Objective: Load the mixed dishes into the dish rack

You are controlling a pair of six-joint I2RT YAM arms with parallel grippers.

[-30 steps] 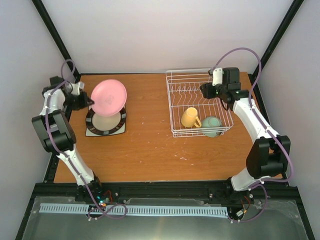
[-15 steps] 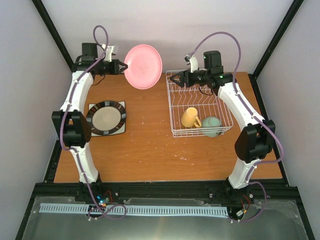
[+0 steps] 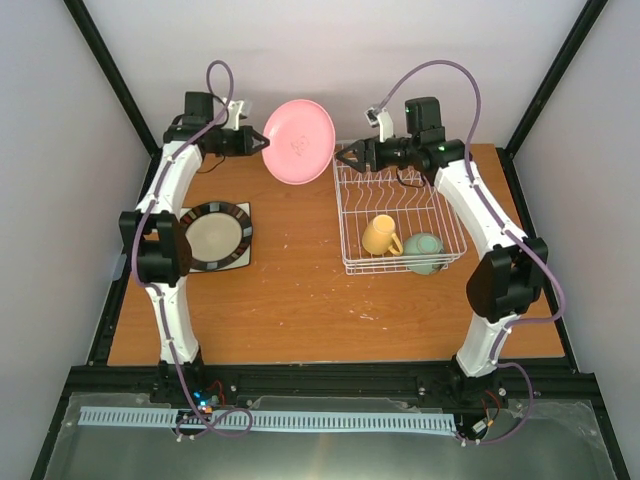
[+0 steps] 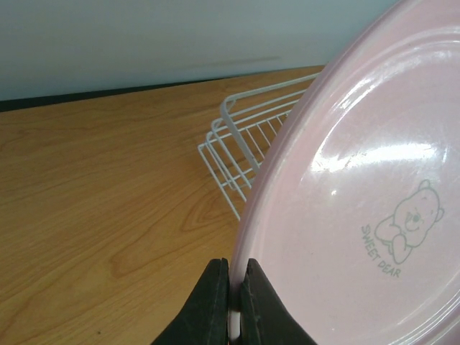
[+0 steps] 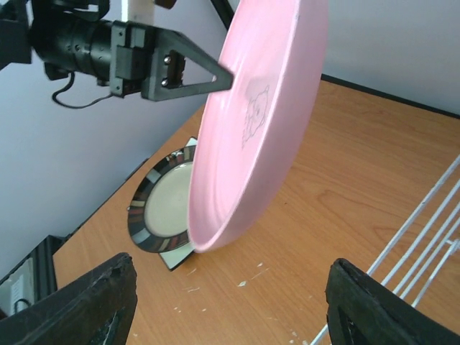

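Observation:
My left gripper (image 3: 262, 144) is shut on the rim of the pink round plate (image 3: 298, 141), held upright in the air left of the dish rack (image 3: 347, 210). In the left wrist view my fingers (image 4: 215, 302) pinch the pink plate's (image 4: 359, 215) edge, the rack (image 4: 244, 144) behind it. My right gripper (image 3: 342, 157) is open and empty at the rack's far left corner, facing the plate (image 5: 251, 129). The yellow mug (image 3: 380, 235) and mint-green bowl (image 3: 424, 252) lie in the rack. The dark-rimmed beige plate (image 3: 212, 236) sits on the white square plate (image 3: 243, 259). The green plate is hidden.
The plate stack (image 5: 162, 208) lies at the table's left side below the left arm. Black frame posts (image 3: 105, 60) stand at the back corners. The rack's upright slots (image 3: 390, 185) run along its far half.
My left gripper lifted the pink plate off the stack and carried it up and right toward the rack. My right gripper swung left across the rack's far edge to face it.

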